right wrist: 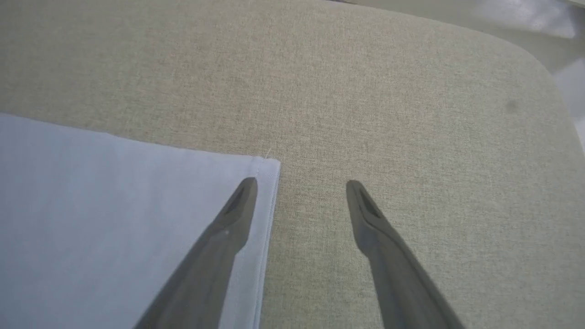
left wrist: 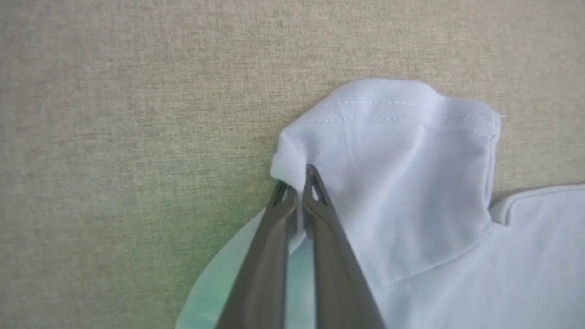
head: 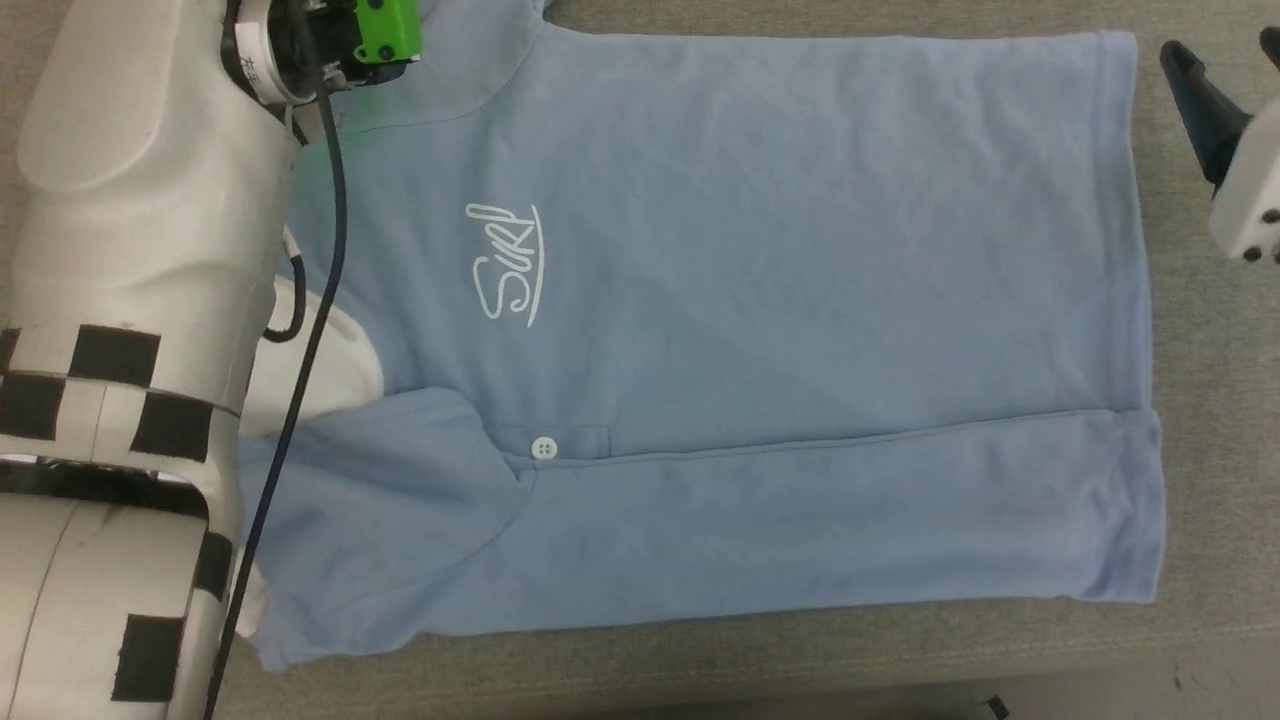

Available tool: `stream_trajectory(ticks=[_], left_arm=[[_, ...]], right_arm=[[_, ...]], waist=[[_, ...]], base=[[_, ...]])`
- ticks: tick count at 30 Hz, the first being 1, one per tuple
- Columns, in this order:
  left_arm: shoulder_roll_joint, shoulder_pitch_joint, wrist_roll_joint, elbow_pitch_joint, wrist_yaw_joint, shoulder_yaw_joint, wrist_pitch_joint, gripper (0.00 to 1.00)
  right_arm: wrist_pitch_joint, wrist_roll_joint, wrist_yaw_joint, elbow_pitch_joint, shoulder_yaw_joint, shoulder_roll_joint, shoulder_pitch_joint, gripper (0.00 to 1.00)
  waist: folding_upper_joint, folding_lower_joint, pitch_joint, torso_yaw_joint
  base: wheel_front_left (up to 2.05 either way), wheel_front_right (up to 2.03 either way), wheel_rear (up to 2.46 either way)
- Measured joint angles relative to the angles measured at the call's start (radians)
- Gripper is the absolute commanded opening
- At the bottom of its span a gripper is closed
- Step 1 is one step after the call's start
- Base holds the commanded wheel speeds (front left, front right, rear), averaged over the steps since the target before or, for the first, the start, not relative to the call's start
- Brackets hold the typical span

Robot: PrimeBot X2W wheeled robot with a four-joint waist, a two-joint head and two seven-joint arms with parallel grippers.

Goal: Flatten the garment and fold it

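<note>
The garment (head: 760, 300), a light blue polo shirt, lies sideways on the table with its white collar (head: 330, 370) at the left and its hem at the right. Its near side is folded over along a line past a white button (head: 543, 447). A white script logo (head: 507, 262) faces up. My left gripper (left wrist: 297, 183) is shut on the edge of the far sleeve (left wrist: 393, 155), which stands bunched up off the table. My right gripper (right wrist: 301, 187) is open at the hem's far corner (right wrist: 267, 167): one finger over the cloth, the other over bare table. It also shows in the head view, right gripper (head: 1220, 45).
The table (head: 900, 660) is covered in grey-beige fabric, and its near edge runs along the bottom right of the head view. Its rounded far corner (right wrist: 539, 64) lies beyond my right gripper. My pale left forearm (head: 130, 300) covers the shirt's collar end.
</note>
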Motion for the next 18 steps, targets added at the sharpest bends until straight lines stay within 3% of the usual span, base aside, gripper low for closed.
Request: stream_trajectory(ticks=[8, 18], left_arm=[[-0.006, 0.023, -0.022, -0.128, -0.008, -0.005, -0.003, 0.0], [0.001, 0.053, -0.033, -0.233, -0.006, -0.004, 0.007, 0.0]], right_arm=[[0.311, -0.008, 0.0, 0.108, 0.136, -0.103, -0.151, 1.0], [0.415, -0.013, 0.0, 0.131, 0.194, -0.131, -0.188, 1.0]], waist=[[0.0, 0.0, 0.018, 0.054], [0.0, 0.0, 0.062, 0.1]], base=[[0.0, 0.0, 0.0], [0.0, 0.0, 0.0]])
